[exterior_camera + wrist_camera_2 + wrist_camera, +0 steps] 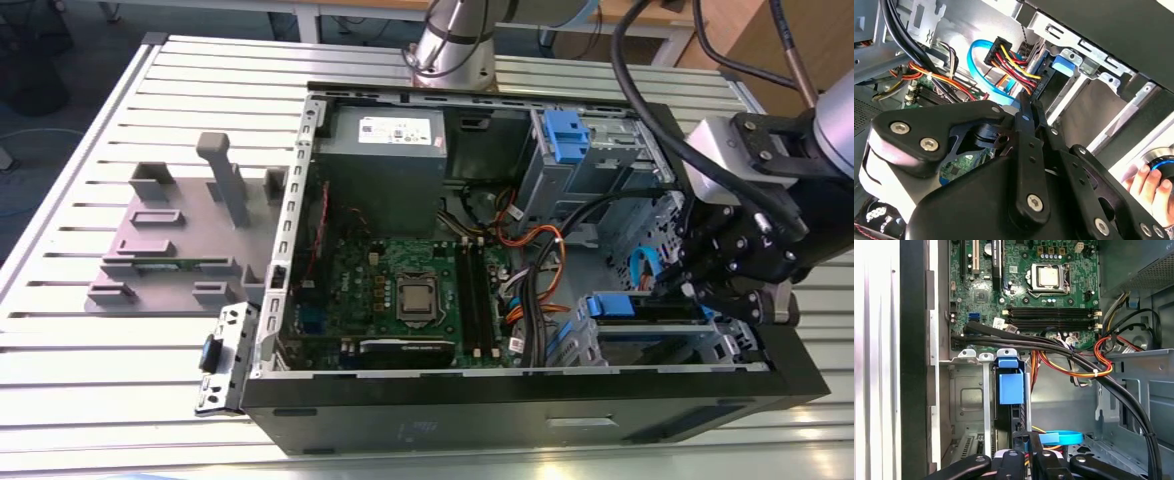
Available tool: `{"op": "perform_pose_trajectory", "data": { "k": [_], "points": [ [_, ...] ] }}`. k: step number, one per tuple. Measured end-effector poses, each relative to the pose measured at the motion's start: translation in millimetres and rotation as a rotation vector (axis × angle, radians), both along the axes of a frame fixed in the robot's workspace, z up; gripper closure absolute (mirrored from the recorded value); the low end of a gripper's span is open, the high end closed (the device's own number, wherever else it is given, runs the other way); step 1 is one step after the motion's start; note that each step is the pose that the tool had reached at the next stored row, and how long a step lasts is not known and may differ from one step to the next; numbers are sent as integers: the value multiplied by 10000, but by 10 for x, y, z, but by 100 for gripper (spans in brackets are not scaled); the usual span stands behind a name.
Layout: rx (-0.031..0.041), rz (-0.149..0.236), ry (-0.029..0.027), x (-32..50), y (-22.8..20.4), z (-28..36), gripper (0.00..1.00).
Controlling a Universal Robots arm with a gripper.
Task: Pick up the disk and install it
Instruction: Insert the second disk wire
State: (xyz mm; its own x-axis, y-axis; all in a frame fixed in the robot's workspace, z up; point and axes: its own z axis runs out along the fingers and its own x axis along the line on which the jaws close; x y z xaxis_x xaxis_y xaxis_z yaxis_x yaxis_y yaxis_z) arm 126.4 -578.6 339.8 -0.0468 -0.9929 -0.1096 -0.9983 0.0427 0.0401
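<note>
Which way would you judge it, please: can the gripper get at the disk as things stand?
Probably yes. The gripper sits right at the disk, standing on edge in the drive bay. The black cables pass beyond it, not between the two, as far as the first wrist view shows.

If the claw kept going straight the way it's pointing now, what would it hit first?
Probably the disk standing on edge in its bay. In both wrist views the claw points along its blue carrier, right at its near edge. Whether they already touch is unclear.
</note>
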Motion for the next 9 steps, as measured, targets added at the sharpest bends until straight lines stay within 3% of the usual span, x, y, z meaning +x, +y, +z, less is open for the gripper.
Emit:
{"op": "perform_pose_trajectory", "data": {
  "k": [9],
  "points": [
    [43, 89, 0, -2, -15, -37, 84]
  ]
}}
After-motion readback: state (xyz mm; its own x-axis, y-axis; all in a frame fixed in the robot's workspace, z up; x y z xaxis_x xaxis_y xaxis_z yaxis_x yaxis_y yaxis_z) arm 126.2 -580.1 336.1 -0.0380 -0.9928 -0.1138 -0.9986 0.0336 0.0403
